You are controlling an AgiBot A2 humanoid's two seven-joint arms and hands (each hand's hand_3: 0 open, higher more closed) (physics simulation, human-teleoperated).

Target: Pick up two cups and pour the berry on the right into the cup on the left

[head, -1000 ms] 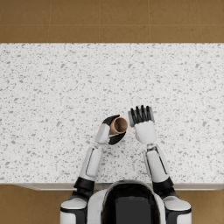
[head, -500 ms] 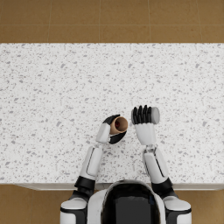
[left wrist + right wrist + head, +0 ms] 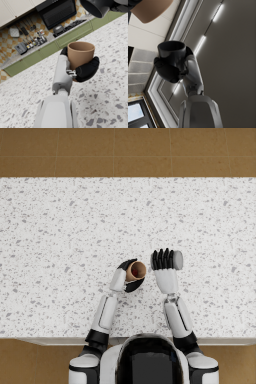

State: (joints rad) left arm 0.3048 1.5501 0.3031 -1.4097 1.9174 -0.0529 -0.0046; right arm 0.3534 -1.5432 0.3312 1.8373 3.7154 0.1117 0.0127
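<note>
Overhead, grey cup (image 3: 177, 260) beside brown cup (image 3: 135, 271).

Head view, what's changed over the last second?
The right hand has rolled, its dark cup still lying sideways, and edged away from the left. The left hand holds the brown cup upright in the same spot.

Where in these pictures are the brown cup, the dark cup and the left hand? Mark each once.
brown cup (image 3: 80, 55): left wrist view, on its outer wall below the rim.
dark cup (image 3: 172, 55): right wrist view, on its side wall.
left hand (image 3: 86, 71): left wrist view, on the dark fingers wrapped round the brown cup.
</note>
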